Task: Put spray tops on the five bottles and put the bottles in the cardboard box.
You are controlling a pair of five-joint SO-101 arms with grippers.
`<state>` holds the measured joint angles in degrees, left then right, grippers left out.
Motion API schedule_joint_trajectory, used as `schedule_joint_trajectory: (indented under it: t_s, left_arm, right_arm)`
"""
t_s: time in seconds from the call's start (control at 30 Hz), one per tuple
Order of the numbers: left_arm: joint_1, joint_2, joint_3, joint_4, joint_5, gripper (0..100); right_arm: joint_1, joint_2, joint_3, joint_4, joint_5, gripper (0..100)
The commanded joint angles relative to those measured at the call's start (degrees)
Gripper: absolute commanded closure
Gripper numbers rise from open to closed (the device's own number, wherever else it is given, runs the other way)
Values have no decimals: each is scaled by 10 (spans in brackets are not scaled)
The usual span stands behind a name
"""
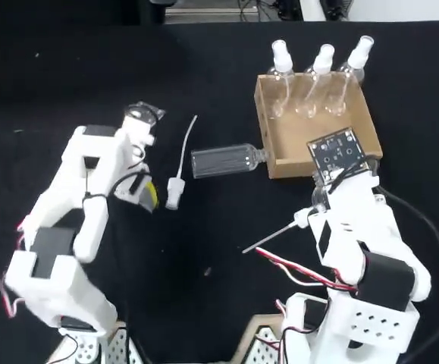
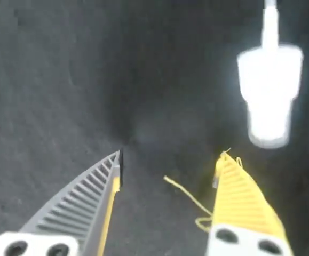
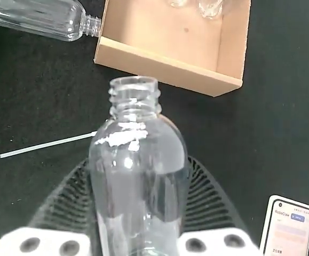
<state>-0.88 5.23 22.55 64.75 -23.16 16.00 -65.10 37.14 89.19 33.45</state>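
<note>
My right gripper (image 3: 138,213) is shut on a clear bottle (image 3: 135,160) with a bare threaded neck, held just short of the cardboard box (image 3: 165,66). The box (image 1: 287,165) holds three bottles with spray tops (image 1: 321,76). Another uncapped bottle (image 1: 227,161) lies on its side left of the box. A loose spray top (image 1: 175,189) with a long tube lies on the black cloth. My left gripper (image 2: 170,160) is open just beside it, close to the white spray top (image 2: 270,96). A second spray top (image 1: 302,218) with its tube lies by the right arm.
A phone (image 3: 290,226) lies on the cloth near the right arm. The black circuit board (image 1: 340,152) of the right wrist overhangs the box's near corner. Black cloth covers the table, with free room in the middle and at the far left.
</note>
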Motion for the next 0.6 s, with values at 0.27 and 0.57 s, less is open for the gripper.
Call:
schedule_joint_trajectory:
  t_s: [0.27,0.57]
  left_arm:
    - [58,-231,124,-38,101,740]
    - [115,-244,169,-127,151,739]
  right_arm:
    - [10,-9,-4,3,4,988]
    - [7,-9,-4,3,0,988]
